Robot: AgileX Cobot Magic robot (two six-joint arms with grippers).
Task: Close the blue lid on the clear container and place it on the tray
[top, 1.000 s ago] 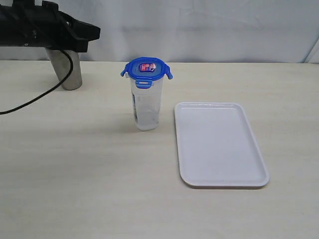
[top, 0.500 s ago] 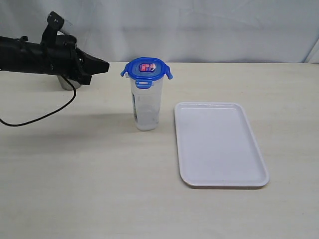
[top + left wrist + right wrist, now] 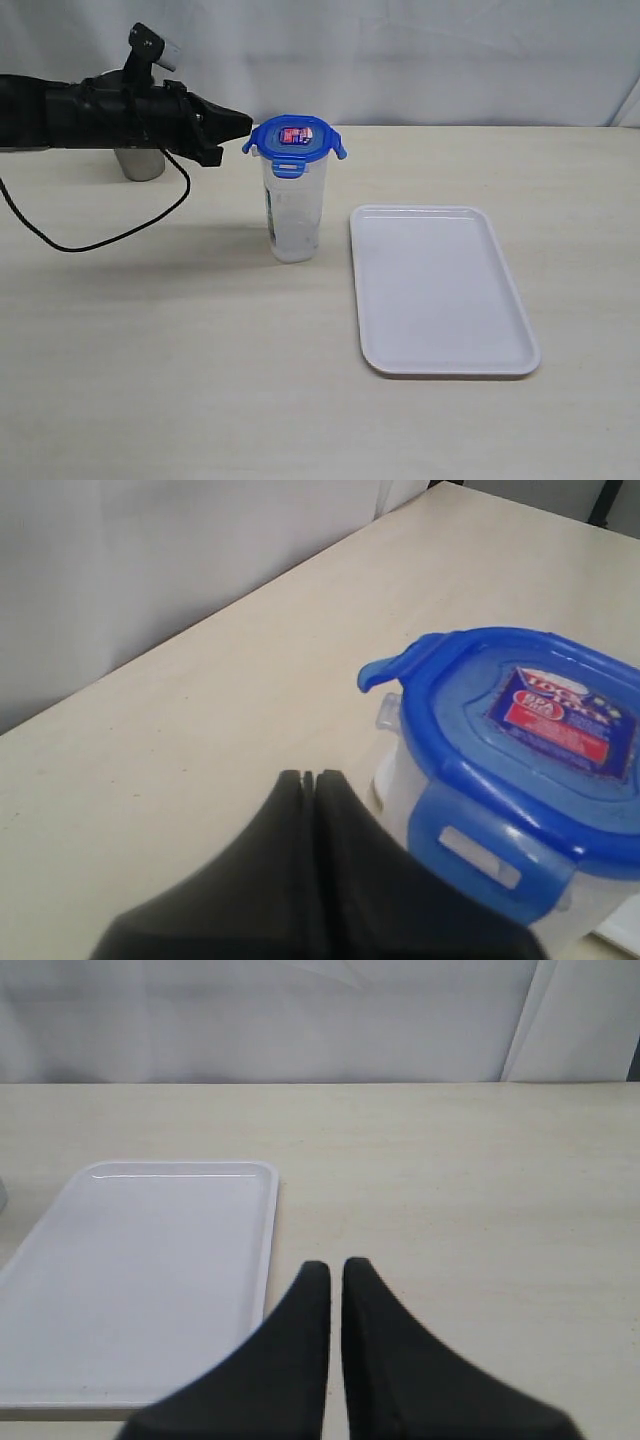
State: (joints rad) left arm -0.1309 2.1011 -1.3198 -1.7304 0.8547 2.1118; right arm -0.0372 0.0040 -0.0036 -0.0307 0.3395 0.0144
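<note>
2 grippers are in view, each with its fingers together and holding nothing. The left gripper (image 3: 242, 125) extends from the upper left of the exterior frame, its tip just beside the blue lid (image 3: 294, 139). I cannot tell whether they touch. The lid sits atop the clear container (image 3: 293, 215), which stands upright at centre frame on the table (image 3: 150, 350), near the tray (image 3: 440, 290) but apart from its left edge. The right gripper (image 3: 333, 1265) hangs above the table beside the tray.
</note>
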